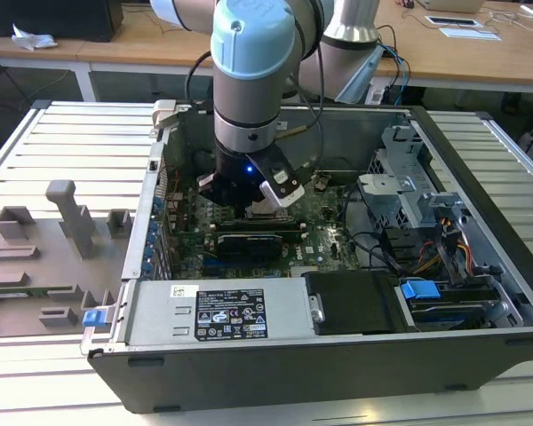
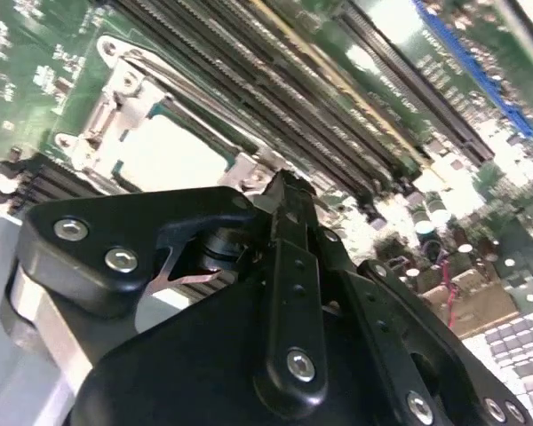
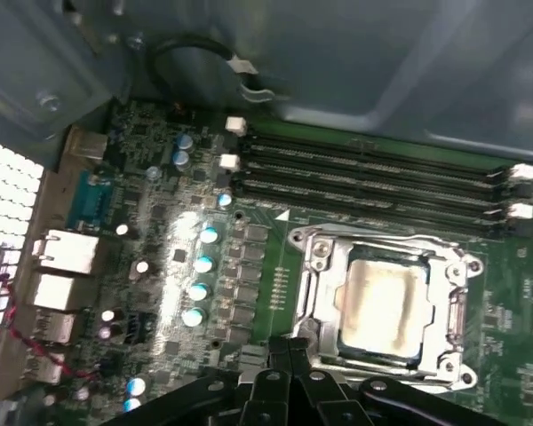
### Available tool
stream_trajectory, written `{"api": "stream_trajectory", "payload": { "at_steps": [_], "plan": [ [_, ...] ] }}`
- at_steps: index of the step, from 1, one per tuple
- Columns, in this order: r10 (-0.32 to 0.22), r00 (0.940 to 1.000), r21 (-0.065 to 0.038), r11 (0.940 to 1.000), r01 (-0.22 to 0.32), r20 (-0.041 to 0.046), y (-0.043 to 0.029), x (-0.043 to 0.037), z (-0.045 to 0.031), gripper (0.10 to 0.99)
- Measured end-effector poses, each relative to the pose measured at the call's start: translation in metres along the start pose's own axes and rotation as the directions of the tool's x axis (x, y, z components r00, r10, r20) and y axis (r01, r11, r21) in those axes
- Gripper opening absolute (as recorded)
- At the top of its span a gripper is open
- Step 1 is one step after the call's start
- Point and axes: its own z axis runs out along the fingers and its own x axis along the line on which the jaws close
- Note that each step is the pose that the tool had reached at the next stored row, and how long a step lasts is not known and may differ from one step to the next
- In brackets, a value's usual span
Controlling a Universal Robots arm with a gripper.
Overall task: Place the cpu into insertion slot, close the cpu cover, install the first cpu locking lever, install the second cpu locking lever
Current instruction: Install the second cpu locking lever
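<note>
One gripper (image 3: pixel 289 377) beside covered cpu (image 3: pixel 382 306)

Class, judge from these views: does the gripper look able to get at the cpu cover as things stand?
Probably yes. The gripper hangs just beside the cpu cover, which lies flat over the cpu, and nothing stands between them.

My own wrist hides part of the insertion slot (image 3: pixel 386 306) in the exterior view; in the first wrist view my gripper (image 3: pixel 289 355) covers its near rim, fingertips pressed together.
</note>
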Motion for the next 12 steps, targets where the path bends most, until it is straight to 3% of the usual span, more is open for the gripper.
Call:
{"api": "stream_trajectory", "payload": {
  "at_steps": [6,8,11,12],
  "plan": [
    [0.004,0.9998,-0.002,1.0000,-0.004,-0.0213,0.0044,-0.0272,0.0026,0.106],
    [0.005,0.9996,0.003,1.0000,-0.005,-0.0286,0.0076,-0.0377,0.0050,0.106],
    [0.007,0.9994,0.024,0.9997,-0.006,-0.0329,0.0162,-0.0447,0.0076,0.106],
    [0.007,0.9993,0.040,0.9992,-0.006,-0.0355,0.0201,-0.0467,0.0084,0.106]
  ]
}}
